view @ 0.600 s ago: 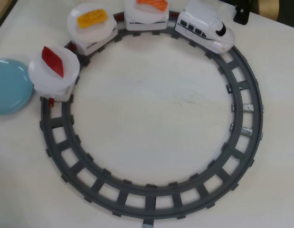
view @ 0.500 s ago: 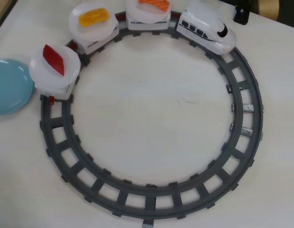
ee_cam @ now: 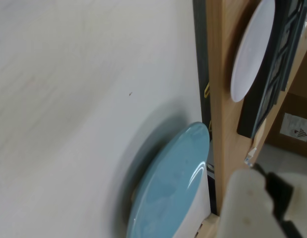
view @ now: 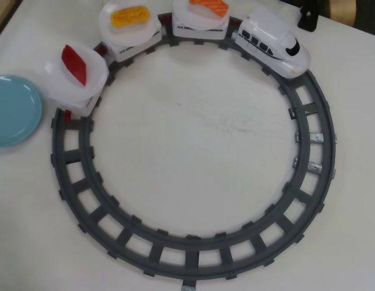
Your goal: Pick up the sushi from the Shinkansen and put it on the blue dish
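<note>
Starting at the left edge of the overhead view: round, flat, light-blue plastic dish resting empty on the white table, partly cropped by the frame. Just right of it, on the grey circular toy track, rearmost white car carrying a round white plate with a plain red pointed piece. Next car: round white plate holding a yellow oval egg piece. Third car: round white plate holding the small orange rectangular sushi with white stripes, cut off by the top edge; long axis running diagonally from upper left to lower right. Farthest right, white toy Shinkansen engine with black windows, nose pointing lower right.

Wrist view: blue dish seen edge-on beside a wooden board, plus another white plate. Pale gripper part at lower right; finger opening cannot be determined, nothing seen held.
</note>
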Available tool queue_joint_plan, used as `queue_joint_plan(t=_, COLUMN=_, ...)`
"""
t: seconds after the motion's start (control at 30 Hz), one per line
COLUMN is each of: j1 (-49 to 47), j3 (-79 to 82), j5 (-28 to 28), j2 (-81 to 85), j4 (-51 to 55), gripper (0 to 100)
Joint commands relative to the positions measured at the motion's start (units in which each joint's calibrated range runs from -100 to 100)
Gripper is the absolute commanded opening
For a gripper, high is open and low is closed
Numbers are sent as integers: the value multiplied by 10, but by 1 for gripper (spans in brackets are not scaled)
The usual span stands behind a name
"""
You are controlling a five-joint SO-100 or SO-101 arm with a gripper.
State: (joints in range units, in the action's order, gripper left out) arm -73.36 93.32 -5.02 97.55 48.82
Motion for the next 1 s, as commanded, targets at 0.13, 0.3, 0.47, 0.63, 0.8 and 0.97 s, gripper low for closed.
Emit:
queue_joint_plan(t=0.13, j1=5, j3=0, j5=-1, j2=4, j4=-4, gripper=3)
queue_joint_plan(t=0.3, j1=5, j3=0, j5=-1, j2=4, j4=-4, gripper=3)
queue_joint_plan(t=0.47, j1=5, j3=-1, j5=-1, j2=4, j4=-3, gripper=3)
queue_joint_plan(t=0.63, j1=5, j3=-3, j5=-1, j2=4, j4=-1, gripper=3)
queue_joint_plan(t=0.8, j1=6, j3=-7, j5=0, j2=4, j4=1, gripper=3)
queue_joint_plan(t=0.97, j1=58, j3=-24, j5=2, j2=-2, j4=2, gripper=3)
